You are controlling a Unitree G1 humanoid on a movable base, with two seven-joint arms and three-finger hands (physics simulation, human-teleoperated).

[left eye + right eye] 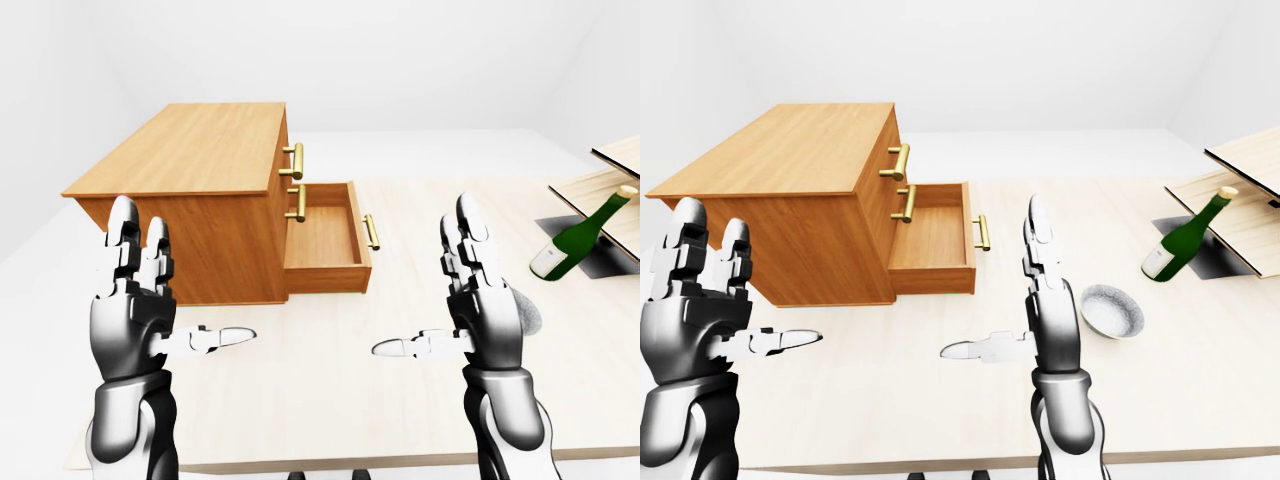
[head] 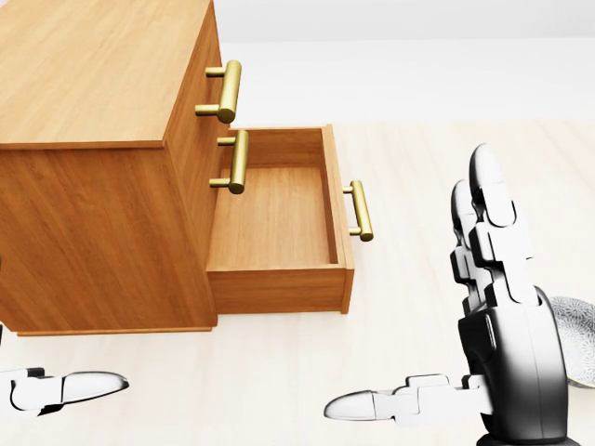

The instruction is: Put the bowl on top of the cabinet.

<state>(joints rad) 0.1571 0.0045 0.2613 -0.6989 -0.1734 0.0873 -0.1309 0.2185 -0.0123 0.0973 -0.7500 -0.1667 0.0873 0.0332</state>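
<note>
Nothing of the task had been accomplished, so far as could be judged. The bowl [image 1: 1113, 310] was seen resting on the table [image 1: 940, 400], just to the right of the right hand [image 1: 1040, 300] in the right-eye view and well apart from the cabinet [image 1: 790, 190], whose top was bare. In the left-eye view the bowl was partly hidden behind the right hand, and in the head view only its edge showed at the right margin.

Both hands were held raised over the table with fingers extended upward and thumbs pointed inward toward each other; nothing was gripped by either. The left hand [image 1: 135, 300] was held near the cabinet's side, low in the left-eye view.

The cabinet's lower drawer [image 2: 279, 223] was found pulled out and appeared empty, while the two upper ones were closed. A green bottle [image 1: 580, 232] was leaning against wooden boards [image 1: 610, 190] at the right of the left-eye view, apart from the bowl.

Everything was judged to be left: the bowl had to be reached, grasped, lifted, carried left and set down on the cabinet's top.
</note>
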